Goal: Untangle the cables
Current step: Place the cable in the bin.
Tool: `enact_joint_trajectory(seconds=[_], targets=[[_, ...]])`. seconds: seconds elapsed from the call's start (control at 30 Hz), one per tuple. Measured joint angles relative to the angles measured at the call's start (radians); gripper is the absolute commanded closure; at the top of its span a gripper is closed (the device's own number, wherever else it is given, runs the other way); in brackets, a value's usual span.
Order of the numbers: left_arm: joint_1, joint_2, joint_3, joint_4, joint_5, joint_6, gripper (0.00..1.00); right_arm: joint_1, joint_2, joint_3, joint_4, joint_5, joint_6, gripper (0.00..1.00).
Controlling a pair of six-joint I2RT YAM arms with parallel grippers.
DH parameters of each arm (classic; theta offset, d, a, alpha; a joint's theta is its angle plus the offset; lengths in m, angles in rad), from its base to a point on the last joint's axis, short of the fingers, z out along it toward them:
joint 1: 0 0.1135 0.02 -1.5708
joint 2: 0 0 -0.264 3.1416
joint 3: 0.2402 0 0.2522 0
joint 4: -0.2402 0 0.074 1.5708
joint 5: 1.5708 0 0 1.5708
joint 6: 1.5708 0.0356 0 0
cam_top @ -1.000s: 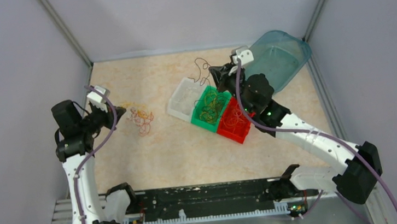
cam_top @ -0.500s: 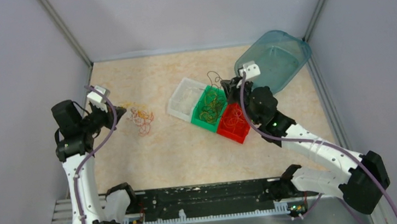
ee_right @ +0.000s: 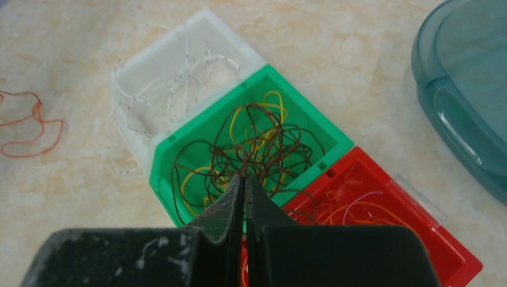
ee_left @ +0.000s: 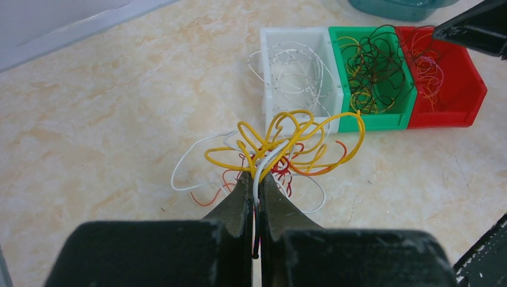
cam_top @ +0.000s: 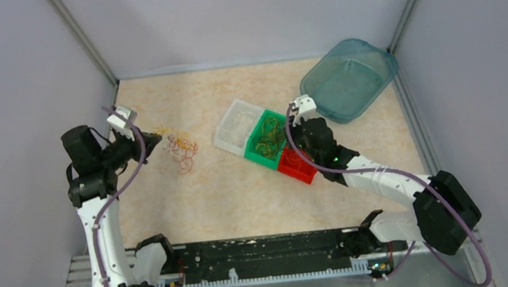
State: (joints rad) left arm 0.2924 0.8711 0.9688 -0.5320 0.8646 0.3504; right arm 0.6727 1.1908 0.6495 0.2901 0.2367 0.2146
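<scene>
- Hanging from the left fingers above the marbled beige surface (cam_top: 242, 194), well to the left of the bins, the cables (ee_left: 281, 146) form a small knot of thin wire loops. Bright yellow loops lie on top, red and orange ones underneath, and white strands trail out on both sides.
- Seen from the left wrist, the knot is wider than it is deep. Its long axis runs side to side, from a white loop at the left to a large yellow loop at the right. The yellow loops fan up and away from the wrist, toward the bins.
- The left fingers (ee_left: 251, 185) are pinched together at the near edge of the knot, with a white strand clamped between them.
- Past the knot, three small open plastic bins stand touching in a row. The white rectangular bin (ee_left: 297, 31) holds white wire, the green rectangular bin (ee_left: 366, 122) holds dark brown and yellow loops, and the red rectangular bin (ee_left: 445, 119) holds orange and pale strands.
- The right fingers (ee_right: 241, 184) are pressed together low over the green bin, with their tips well above the brown loops. Whether a strand is caught between them cannot be told.
- A translucent teal plastic tub (cam_top: 350, 78) sits in the far right corner, near the red end of the row but apart from it.
</scene>
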Motion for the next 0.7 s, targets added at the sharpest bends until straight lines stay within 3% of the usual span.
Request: enact_joint_trajectory(seconds=[0.27, 0.43, 0.7], targets=[[0.0, 0.01, 0.013, -0.001, 0.031, -0.024, 1.0, 0.0, 0.126, -0.005, -0.031, 0.002, 0.007, 1.0], [0.0, 0.011, 0.019, -0.005, 0.055, -0.024, 1.0, -0.001, 0.24, 0.085, -0.061, -0.008, 0.008, 1.0], [0.0, 0.046, 0.055, -0.057, 0.089, -0.017, 1.0, 0.018, 0.346, 0.204, -0.108, 0.013, -0.009, 0.68]])
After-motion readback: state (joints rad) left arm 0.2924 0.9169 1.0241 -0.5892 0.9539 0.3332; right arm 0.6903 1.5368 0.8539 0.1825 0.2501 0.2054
